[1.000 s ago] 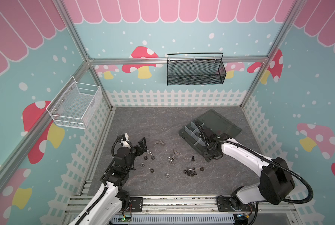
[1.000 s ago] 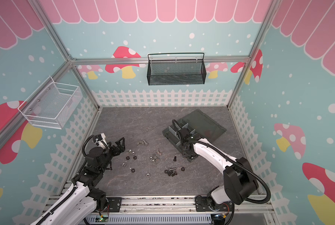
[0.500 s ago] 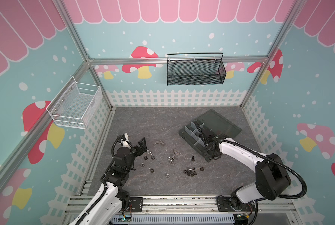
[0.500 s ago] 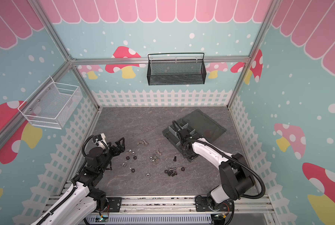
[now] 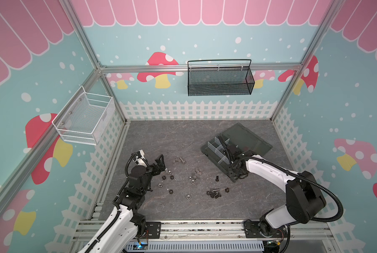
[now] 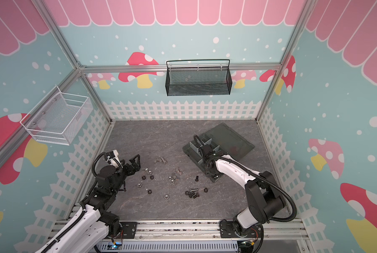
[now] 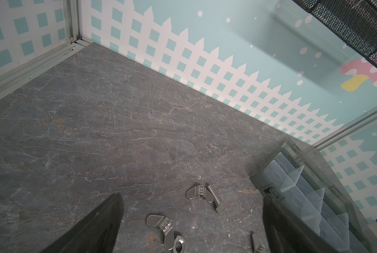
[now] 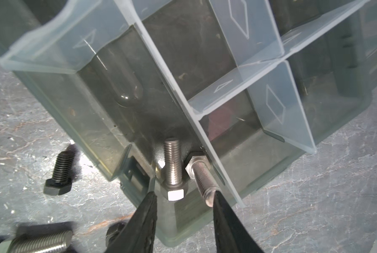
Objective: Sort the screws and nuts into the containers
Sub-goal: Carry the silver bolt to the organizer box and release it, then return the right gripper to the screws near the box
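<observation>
The dark grey organizer box (image 5: 213, 153) (image 6: 192, 151) lies open at the right, its lid (image 5: 246, 138) flat behind it. My right gripper (image 5: 235, 174) (image 8: 185, 197) is open over its near corner compartment, where two silver screws (image 8: 172, 162) (image 8: 199, 175) lie; the tip of one touches a finger. Outside the box wall (image 8: 51, 87) a black screw (image 8: 60, 173) (image 5: 217, 178) lies on the table. Several loose nuts (image 5: 167, 176) and black screws (image 5: 213, 193) are scattered mid-table. My left gripper (image 5: 159, 164) (image 7: 192, 201) is open and empty above a wing nut (image 7: 197, 192) and a silver screw (image 7: 214, 197).
A black mesh basket (image 5: 220, 78) hangs on the back wall and a white wire basket (image 5: 84, 118) on the left wall. A second wing nut (image 7: 161, 225) rests against a silver hex nut (image 7: 179, 243). An aluminium rail (image 5: 194, 227) runs along the table's front edge.
The right gripper's jaws have parted over the box's near corner compartment, and that arm's elbow has shifted slightly. The left arm has not moved.
</observation>
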Available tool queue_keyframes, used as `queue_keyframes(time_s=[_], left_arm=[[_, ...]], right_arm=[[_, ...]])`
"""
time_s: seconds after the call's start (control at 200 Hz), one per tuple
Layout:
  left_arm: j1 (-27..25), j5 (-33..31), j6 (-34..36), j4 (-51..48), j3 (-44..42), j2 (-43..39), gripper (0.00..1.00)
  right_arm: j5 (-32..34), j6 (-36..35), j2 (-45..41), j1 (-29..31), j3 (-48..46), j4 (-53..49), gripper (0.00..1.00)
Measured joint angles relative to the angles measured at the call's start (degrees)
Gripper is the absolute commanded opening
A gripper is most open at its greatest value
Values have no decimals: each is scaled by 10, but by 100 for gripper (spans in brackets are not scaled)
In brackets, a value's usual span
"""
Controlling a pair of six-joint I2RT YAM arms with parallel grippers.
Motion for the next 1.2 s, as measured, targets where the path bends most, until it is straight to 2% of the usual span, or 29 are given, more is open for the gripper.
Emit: queue_keyframes(time_s=[0.4, 0.805, 1.196], left_arm=[[0, -2, 0, 0, 0, 0, 100], [0, -2, 0, 0, 0, 10, 100], [0, -7, -15, 0, 0, 12, 100]], right_arm=[[-56, -11, -11, 10, 40, 6, 41], [-91, -11, 14, 131, 63, 15, 41], [-116, -8, 25, 167, 25, 15, 44]])
